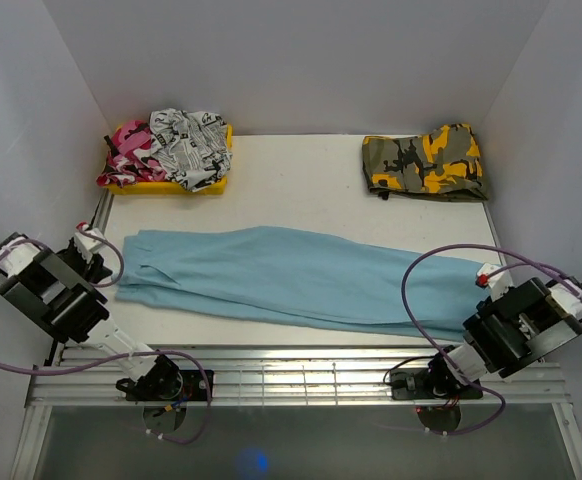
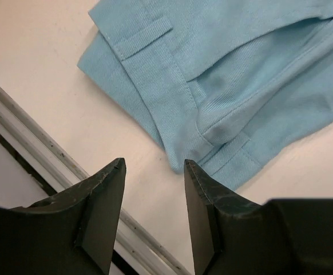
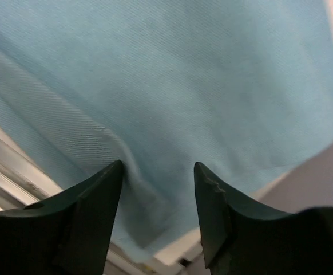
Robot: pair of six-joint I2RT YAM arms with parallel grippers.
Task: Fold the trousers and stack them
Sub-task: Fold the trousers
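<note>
The light-blue trousers [image 1: 291, 275] lie flat across the table, folded lengthwise, with the waist at the left and the leg ends at the right. In the left wrist view the waistband with its belt loops [image 2: 212, 80] lies just beyond my left gripper [image 2: 154, 166]. That gripper is open, with only bare table between its fingers. My left gripper [image 1: 101, 255] sits at the waist end. My right gripper [image 1: 486, 282] hovers over the leg ends. In its wrist view the right gripper [image 3: 158, 169] is open above the trouser cloth [image 3: 172, 86], and a soft ridge of cloth rises beside the left finger [image 3: 98, 195].
A yellow tray [image 1: 203, 184] at the back left holds a pink camouflage garment and a white printed one. A folded green-and-orange camouflage garment [image 1: 426, 162] lies at the back right. A metal rail [image 1: 291, 368] runs along the near table edge. White walls close in both sides.
</note>
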